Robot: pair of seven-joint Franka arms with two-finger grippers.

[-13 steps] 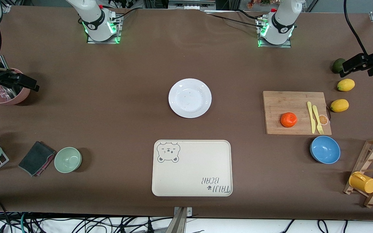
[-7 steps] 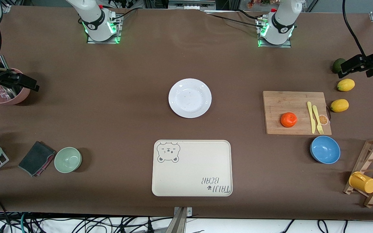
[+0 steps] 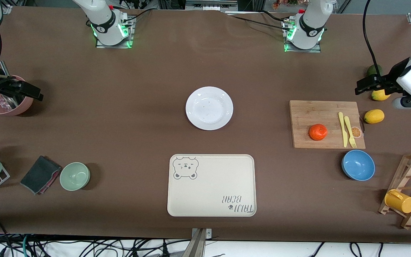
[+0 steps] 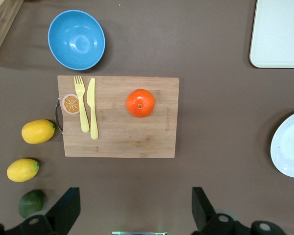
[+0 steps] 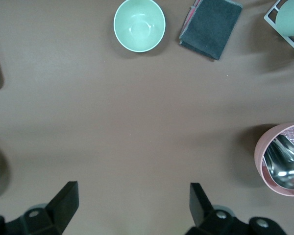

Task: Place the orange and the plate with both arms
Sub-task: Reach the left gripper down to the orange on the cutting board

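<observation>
The orange (image 3: 318,132) (image 4: 140,103) lies on a wooden cutting board (image 3: 309,114) toward the left arm's end of the table. The white plate (image 3: 209,108) (image 4: 290,152) sits bare at mid-table, farther from the front camera than the bear-print tray (image 3: 211,185). My left gripper (image 3: 364,86) (image 4: 134,196) hangs open and holds nothing, over the table beside the board and the lemons. My right gripper (image 3: 32,93) (image 5: 133,191) waits open over bare table next to a pink pot (image 3: 16,107).
A yellow knife and fork (image 3: 346,129) lie on the board. Two lemons (image 3: 374,116) and a green fruit (image 3: 372,68) lie beside it. A blue bowl (image 3: 358,165), a wooden rack with a yellow mug (image 3: 400,201), a green bowl (image 3: 75,176) and a dark cloth (image 3: 40,174) stand nearer the front.
My left arm has swung in toward the cutting board and now covers part of one lemon. The right arm, the orange and the plate have not moved.
</observation>
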